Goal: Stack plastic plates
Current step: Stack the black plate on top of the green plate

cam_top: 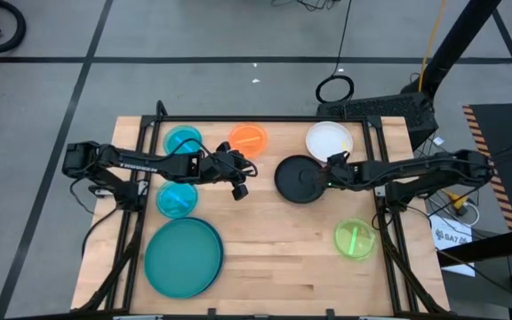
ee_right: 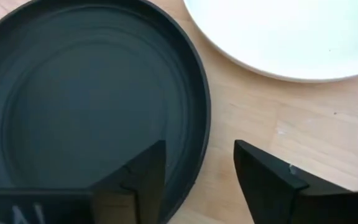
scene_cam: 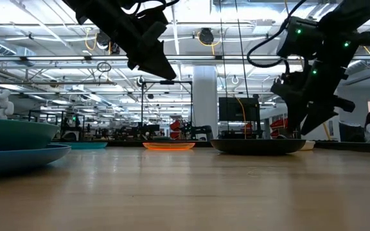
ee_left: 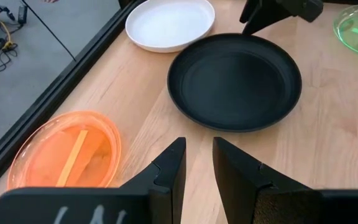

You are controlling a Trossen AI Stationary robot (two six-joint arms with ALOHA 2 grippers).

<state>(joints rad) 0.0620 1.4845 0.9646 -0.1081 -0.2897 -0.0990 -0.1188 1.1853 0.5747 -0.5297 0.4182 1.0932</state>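
A light wooden table (cam_top: 265, 258) carries eight plates. Along its far edge lie a cyan plate (cam_top: 182, 140), an orange plate (cam_top: 248, 137) and a white plate (cam_top: 329, 140). The black plate (cam_top: 299, 179) sits just beside the white one. A second cyan plate (cam_top: 177, 198) lies near the large teal plate (cam_top: 183, 256). The green plate (cam_top: 355, 238) lies well apart.

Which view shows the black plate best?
The left wrist view: the whole black plate is unobstructed. High view has the right gripper over its rim, low view shows it edge-on, right wrist view crops it.
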